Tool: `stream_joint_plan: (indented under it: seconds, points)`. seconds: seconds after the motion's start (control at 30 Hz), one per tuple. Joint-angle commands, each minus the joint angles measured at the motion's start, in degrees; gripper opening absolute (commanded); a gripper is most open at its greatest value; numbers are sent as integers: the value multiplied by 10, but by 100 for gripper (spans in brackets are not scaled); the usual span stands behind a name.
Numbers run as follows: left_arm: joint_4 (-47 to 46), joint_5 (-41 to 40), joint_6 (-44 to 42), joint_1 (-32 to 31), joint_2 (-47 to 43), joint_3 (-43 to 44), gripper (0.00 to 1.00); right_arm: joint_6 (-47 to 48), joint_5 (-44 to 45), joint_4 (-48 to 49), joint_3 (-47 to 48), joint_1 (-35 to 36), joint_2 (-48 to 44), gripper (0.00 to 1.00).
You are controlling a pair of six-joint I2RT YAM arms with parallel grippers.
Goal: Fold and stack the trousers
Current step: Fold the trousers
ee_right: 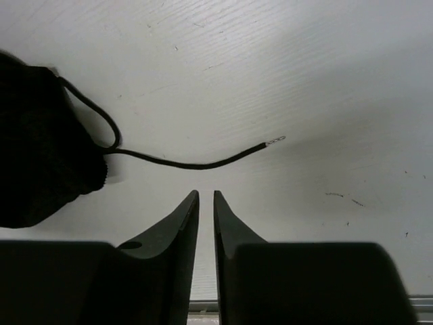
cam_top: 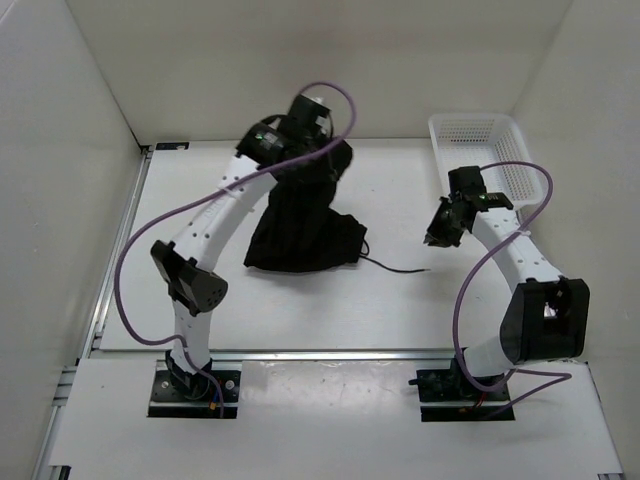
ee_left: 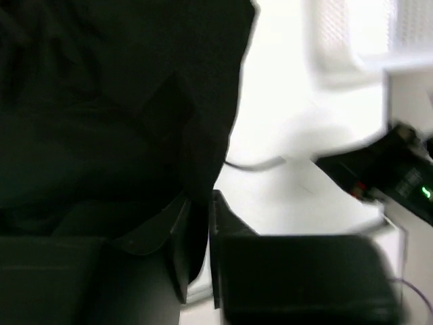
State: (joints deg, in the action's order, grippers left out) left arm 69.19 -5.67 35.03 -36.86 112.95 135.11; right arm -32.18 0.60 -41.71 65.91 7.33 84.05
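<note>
The left gripper is clenched on a fold of the black trousers, holding their top up over the far middle of the table while the rest hangs down into a heap on it. The right gripper hovers above the table, fingers almost together and grasping nothing, near the trousers' cord and the white basket
</note>
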Motion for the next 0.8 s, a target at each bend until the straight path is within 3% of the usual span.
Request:
stream_joint_plan:
  seconds: [0.0,0.07,0.13,0.27,0.3,0.4,0.43,0.47,0.57,0.67,0.7,0.73,0.77]
  points:
    - [-77,59,48,-67,10,-32,28,3,22,-11,22,-11,-30,22]
    - [-67,78,37,-86,44,-18,40,3,22,-11,22,-26,-36,34]
    - [-24,55,25,-86,53,14,43,9,17,-16,22,-34,-48,44]
    - [-23,28,-3,-79,15,-3,60,20,22,-22,22,-41,-54,46]
    - [-29,14,-15,-73,5,-12,60,20,17,-22,22,-41,-54,45]
    - [-29,-15,-29,-67,-25,-52,42,26,11,-22,29,-32,-59,27]
    - [-29,-23,-29,-51,-31,-81,31,26,11,-22,38,-26,-59,22]
    - [-29,-23,-29,-43,-31,-98,11,33,11,-22,44,-7,-59,17]
    - [-29,-23,-29,-10,-46,-172,11,47,36,-35,78,40,-52,5]
    - [-46,-70,-34,26,-80,-262,11,52,42,-41,91,64,-46,3]
    - [-59,-70,-41,38,-89,-286,11,52,42,-41,91,64,-46,6]
    - [-68,-70,-41,52,-96,-307,11,58,42,-29,91,69,-46,21]
    - [-85,-70,-41,77,-103,-345,11,58,36,-23,85,79,-37,27]
